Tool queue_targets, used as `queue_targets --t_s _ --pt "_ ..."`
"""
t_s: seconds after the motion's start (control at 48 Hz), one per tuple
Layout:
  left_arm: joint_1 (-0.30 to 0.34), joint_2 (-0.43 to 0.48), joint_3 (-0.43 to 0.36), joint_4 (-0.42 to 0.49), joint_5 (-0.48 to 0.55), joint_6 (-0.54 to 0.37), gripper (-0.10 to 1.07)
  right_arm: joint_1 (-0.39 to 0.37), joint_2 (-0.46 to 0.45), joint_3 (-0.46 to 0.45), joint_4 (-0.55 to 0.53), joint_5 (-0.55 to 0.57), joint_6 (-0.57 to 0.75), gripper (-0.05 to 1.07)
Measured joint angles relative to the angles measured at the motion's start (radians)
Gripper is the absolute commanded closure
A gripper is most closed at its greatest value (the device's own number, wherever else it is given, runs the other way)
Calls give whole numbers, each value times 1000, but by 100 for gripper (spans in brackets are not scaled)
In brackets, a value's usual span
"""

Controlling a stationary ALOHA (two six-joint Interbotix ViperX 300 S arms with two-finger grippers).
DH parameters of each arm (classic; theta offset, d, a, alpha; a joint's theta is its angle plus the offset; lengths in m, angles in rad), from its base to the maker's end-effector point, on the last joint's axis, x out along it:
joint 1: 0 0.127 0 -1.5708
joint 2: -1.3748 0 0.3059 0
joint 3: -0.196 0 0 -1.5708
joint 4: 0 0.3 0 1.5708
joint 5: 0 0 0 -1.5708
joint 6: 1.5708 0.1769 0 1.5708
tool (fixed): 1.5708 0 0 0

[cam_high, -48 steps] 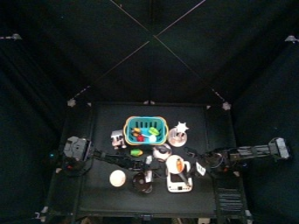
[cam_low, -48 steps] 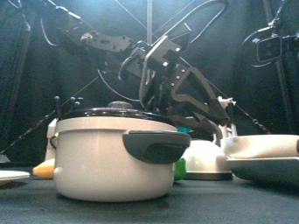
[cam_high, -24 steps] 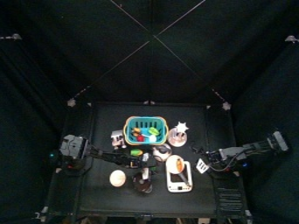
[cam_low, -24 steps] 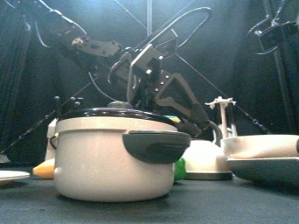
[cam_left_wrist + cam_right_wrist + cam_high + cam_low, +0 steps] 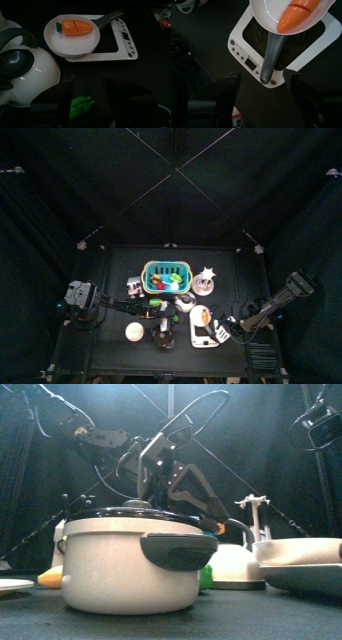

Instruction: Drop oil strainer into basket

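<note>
The oil strainer (image 5: 271, 12) is a shallow white round bowl with a grey handle (image 5: 274, 50). It holds an orange carrot (image 5: 298, 15) and rests on a flat white induction cooker. My right gripper (image 5: 264, 76) is open, one jaw on each side of the handle, touching nothing. In the top view the strainer (image 5: 201, 316) sits front right of the teal basket (image 5: 167, 276), with the right gripper (image 5: 222, 324) just right of it. The left gripper (image 5: 150, 306) hovers left of the strainer (image 5: 67, 44), above a green thing (image 5: 81, 105).
A large white pot (image 5: 134, 559) with a black lid stands at the table's front, with a pale round plate (image 5: 134, 331) to its left. A white upright piece (image 5: 205, 279) stands right of the basket. The white strainer sits at front right.
The right arm has swung toward the table's front and brought its gripper over the strainer's handle, and its jaws have opened wider. The left arm has pulled back a little to the left.
</note>
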Motion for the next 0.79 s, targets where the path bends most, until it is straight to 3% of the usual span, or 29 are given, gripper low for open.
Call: queue_targets --t_s 0.188,0.542,0.792 --pt "0 2 5 0 0 -2 15 18 40 0 -31 41 23 -1" --pt "0 0 17 -3 0 -5 15 -8 149 -11 -57 -63 21 0" --pt "-3 -11 31 0 -2 0 15 -34 170 12 -67 -80 21 0"
